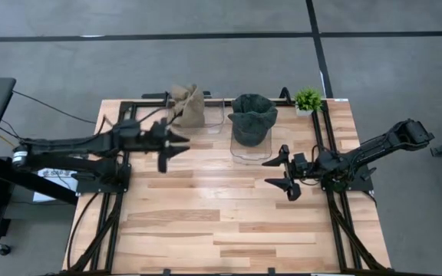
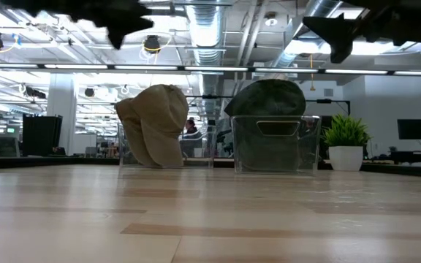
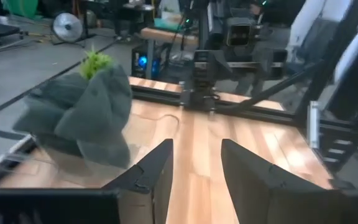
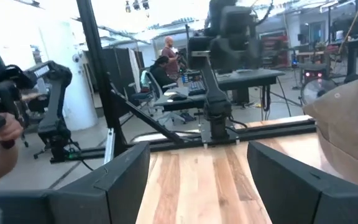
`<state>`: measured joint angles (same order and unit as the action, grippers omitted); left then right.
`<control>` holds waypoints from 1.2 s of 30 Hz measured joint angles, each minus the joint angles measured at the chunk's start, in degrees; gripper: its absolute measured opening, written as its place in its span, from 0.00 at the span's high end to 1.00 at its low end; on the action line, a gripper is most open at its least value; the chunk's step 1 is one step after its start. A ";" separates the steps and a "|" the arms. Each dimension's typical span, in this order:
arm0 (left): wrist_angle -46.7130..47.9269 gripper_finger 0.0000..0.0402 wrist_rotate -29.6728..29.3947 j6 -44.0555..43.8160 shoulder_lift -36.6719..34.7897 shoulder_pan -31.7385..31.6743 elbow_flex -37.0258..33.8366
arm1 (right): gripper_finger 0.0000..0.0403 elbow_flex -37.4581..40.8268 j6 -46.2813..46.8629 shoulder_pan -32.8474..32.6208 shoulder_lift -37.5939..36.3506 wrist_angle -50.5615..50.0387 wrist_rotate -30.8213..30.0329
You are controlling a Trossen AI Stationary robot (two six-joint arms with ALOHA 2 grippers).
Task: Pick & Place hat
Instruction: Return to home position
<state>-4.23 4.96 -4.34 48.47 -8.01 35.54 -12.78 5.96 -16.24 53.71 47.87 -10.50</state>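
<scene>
A pale counter (image 1: 229, 230) of wood planks, edged by a black metal frame (image 1: 342, 226), is seen on a grey floor. At its far edge two clear plastic bins are set side by side. A soft tan cap is slumped in the left bin (image 2: 205, 150), and a rounded grey-green cloth cap (image 2: 267, 97) is seated in the right bin (image 2: 276, 150), which has a handle slot. A leafy plant (image 2: 346, 131) in a white pot is placed beside that bin. The left jaws are held above the counter near the left bin, parted and empty; the right jaws are held near the right bin, spread wide, with nothing gripped
</scene>
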 joint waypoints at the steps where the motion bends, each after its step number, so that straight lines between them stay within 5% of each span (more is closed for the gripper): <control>1: -0.54 0.67 -0.75 -0.79 -2.43 1.06 -2.28 | 0.35 0.00 -0.31 0.23 0.02 -0.39 -0.01; 5: -1.81 0.67 -6.06 -3.64 -11.93 5.07 -11.05 | 0.35 0.03 7.62 1.70 -0.51 0.41 0.00; 11: -4.43 0.67 -10.93 -7.27 -26.27 9.39 -22.00 | 0.35 0.03 4.20 1.89 -5.34 0.50 6.15; 19: -4.83 0.67 -11.17 -9.48 -39.55 12.25 -30.29 | 0.35 0.03 0.53 2.62 -20.83 -17.74 9.35; 32: -3.85 0.67 -13.96 -9.70 -44.74 12.87 -35.24 | 0.35 0.01 -7.08 3.25 -52.33 -51.45 9.03; 36: -3.81 0.67 -13.95 -9.88 -44.60 12.87 -35.24 | 0.35 0.28 -7.13 4.15 -53.54 -57.84 9.03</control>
<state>-8.04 -8.99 -14.22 3.87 4.86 0.30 -12.50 -1.16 -12.09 0.17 -9.97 -1.47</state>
